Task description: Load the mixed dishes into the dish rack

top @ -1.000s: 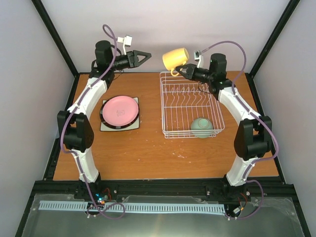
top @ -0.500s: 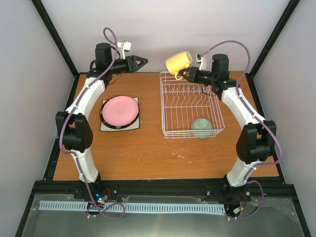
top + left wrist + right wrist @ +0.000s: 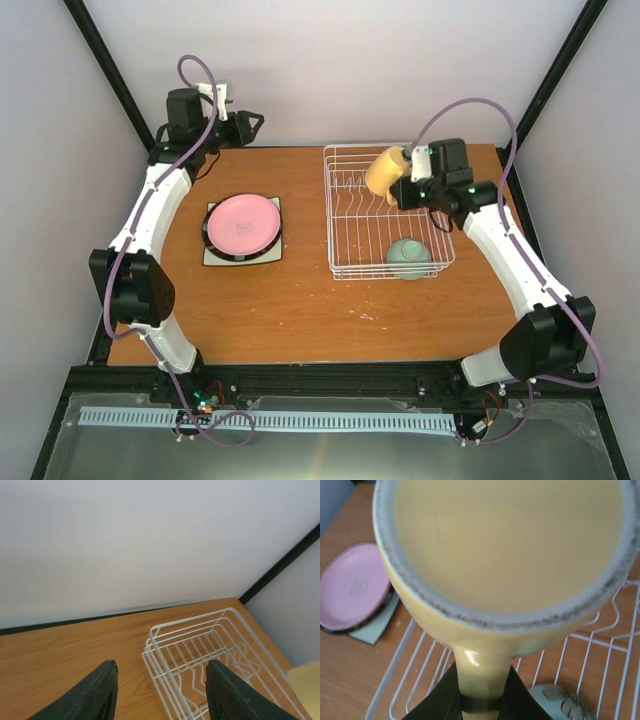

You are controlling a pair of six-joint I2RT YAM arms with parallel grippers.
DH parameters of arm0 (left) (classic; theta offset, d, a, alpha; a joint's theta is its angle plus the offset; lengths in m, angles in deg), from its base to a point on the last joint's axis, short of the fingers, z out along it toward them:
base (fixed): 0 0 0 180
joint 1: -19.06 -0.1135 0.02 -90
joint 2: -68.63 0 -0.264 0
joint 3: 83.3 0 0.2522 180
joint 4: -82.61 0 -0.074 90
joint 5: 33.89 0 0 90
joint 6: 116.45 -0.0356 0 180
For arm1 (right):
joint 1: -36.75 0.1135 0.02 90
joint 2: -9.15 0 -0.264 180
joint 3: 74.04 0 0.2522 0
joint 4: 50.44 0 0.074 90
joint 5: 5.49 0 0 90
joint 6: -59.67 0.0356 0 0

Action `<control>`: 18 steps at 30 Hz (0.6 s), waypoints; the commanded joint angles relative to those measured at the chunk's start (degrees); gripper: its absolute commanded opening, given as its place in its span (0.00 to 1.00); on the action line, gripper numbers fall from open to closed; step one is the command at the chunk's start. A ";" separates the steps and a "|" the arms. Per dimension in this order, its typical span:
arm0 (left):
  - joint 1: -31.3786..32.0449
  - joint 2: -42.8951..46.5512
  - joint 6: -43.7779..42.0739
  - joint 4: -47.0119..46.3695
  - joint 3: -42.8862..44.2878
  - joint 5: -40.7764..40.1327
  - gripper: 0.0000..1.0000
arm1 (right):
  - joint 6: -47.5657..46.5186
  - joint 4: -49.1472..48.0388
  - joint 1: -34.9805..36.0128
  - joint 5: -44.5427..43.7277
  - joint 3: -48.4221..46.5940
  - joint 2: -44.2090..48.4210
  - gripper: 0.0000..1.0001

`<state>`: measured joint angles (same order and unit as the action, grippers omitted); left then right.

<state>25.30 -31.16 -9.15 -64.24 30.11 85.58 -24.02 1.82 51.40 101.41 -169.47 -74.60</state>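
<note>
Right tool is pinching the handle of a yellow ceramic mug. In the right wrist view its two dark fingers press on either side of the handle, just below where it joins the mug body. The mug hangs tilted in the air over the far half of a white wire dish rack; whether it touches the wires cannot be told. Its base faces back toward the wrist camera.

The rack stands on the right half of the wooden tabletop. A mint-green bowl lies in the rack's near right corner, and its pale edge shows at the bottom of the right wrist view.

Left of the rack and well apart from it lies a stack of dishes. A round pink plate is on top, with a faint mark at its centre. Under it a black-rimmed plate shows only its dark edge. A white square plate is at the bottom.

Left tool hangs above the far left corner of the tabletop, its fingers spread with nothing between them. Its wrist camera looks across bare wood to the rack's far end.
</note>
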 commanded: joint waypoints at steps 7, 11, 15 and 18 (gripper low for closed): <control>-2.60 6.60 -0.69 -1.36 -12.25 -7.68 0.49 | -7.70 -1.19 9.14 -13.08 11.90 2.03 0.03; -3.58 8.67 -0.42 -2.56 -15.53 -8.33 0.49 | -9.25 -4.36 9.38 -14.29 13.61 0.85 0.03; -3.78 9.55 -0.45 -2.69 -17.12 -9.20 0.49 | -11.41 -7.25 9.40 -13.93 12.95 -2.49 0.03; -3.87 9.95 -0.65 -2.50 -18.23 -10.20 0.49 | -12.64 -7.04 9.43 -11.58 11.13 -5.87 0.03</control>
<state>21.51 -23.38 -9.55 -64.87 12.67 77.10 -33.59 0.64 60.54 88.50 -155.26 -77.55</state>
